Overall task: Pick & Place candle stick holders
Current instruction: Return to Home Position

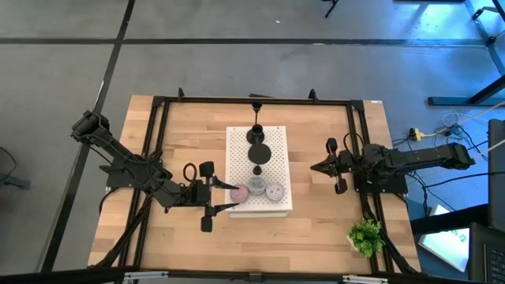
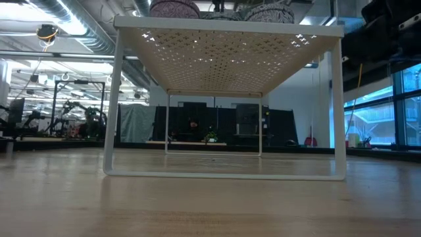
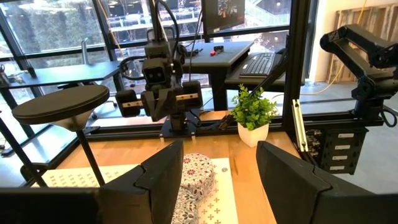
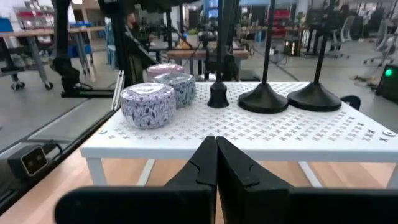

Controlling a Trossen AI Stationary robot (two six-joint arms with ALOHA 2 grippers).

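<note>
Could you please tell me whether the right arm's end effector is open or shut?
Shut: the right end effector has its fingers touching in its wrist view, nothing between them.

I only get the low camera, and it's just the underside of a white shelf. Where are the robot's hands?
Observer: The left gripper is open at the shelf's left side, right by the pink candle.
Operator: And the other one?
Observer: The right gripper is shut, off to the shelf's right, not touching it.
Operator: What's on top?
Observer: Three black holders in a row down the middle, plus the grey candle and lavender candle lined up beside the pink one.
</note>
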